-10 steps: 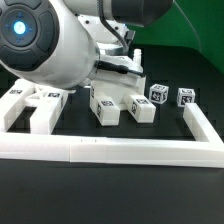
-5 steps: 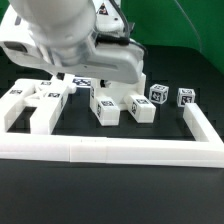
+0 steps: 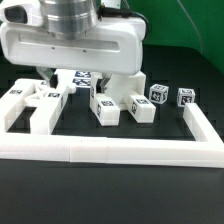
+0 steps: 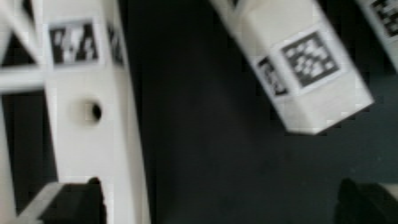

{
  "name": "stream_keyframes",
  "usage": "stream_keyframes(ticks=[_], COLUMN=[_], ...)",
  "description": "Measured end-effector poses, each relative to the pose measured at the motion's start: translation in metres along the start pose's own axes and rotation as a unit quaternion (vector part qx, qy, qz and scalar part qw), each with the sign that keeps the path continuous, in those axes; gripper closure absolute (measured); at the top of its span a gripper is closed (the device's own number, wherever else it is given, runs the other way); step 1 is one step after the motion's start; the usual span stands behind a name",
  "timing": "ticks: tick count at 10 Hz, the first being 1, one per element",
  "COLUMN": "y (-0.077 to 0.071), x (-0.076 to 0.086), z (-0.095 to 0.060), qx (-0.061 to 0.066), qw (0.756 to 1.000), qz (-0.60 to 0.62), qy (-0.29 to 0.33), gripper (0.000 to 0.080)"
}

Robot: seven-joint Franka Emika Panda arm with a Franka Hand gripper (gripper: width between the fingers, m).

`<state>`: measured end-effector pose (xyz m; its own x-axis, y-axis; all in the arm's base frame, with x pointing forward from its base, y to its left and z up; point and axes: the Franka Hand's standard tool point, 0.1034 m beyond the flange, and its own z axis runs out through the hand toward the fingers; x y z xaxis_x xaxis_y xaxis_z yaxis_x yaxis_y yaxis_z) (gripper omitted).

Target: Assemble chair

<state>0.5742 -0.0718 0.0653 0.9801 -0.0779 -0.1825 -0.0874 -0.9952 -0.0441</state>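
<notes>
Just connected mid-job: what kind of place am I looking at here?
Probably a lab robot test bench: black tabletop, white border rail fencing the work area, white tagged parts laid out, green backdrop behind.

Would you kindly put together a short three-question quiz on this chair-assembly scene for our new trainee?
1. True or false: the gripper is gripping a chair part.
2. Fill in: the two small cubes stand toward the exterior view's ____.
3. In the wrist view, the long bar shows: A a round hole; B a hook; C a wheel.
Key: 1 false, its jaws stand open and empty; 2 right; 3 A.
</notes>
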Motion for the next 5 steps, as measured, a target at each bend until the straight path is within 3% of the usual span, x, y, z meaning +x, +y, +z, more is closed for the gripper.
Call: stream_keyframes(ticks=[1,3,5], y=[0.0099,0.0163,0.0168], x=[0.0006,0.0051,0.0023], z=[-0.0043,-0.0115,-0.0081], qx=[-0.004,-0.029,-0.03], qw=[0.999,0.992,0.992], qz=[-0.043,-0.056,-0.056], qy=[0.029,0.112,0.111], gripper=[0.015,0.015,0.015])
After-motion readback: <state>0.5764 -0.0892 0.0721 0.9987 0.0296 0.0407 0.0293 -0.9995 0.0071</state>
